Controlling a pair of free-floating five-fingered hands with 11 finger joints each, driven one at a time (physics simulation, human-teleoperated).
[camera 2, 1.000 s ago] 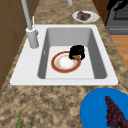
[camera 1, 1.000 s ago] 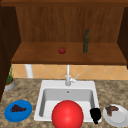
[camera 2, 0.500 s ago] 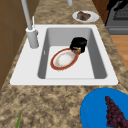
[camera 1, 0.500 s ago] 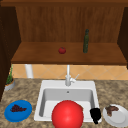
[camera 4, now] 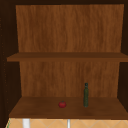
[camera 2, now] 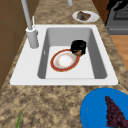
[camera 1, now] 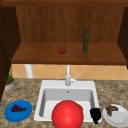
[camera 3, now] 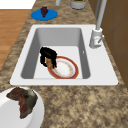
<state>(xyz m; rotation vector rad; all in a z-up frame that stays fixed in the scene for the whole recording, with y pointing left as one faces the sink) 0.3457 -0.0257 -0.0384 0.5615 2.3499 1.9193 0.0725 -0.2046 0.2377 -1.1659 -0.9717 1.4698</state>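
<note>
Down in the sink basin you have the red-rimmed plate lying tilted in the sink, and the left hand sits at the plate's rim on the side away from the faucet. Its fingers are curled down onto that rim, and something brown shows at the fingertips; you cannot tell what it is, nor whether the rim is truly pinched. From the front, a big red round shape covers the plate and most of the basin, and the right hand shows just beside the sink's right edge. From the right side, the hand overlaps the plate.

Around the sink you have speckled brown countertop. Left of the sink is a blue plate with dark grapes; right of it, a white plate with a brown piece of food. Above the sink, a wooden shelf carries a small red fruit and a green bottle.

Against a second ago, the hand has risen slightly with the plate's rim; the plate has tilted.
</note>
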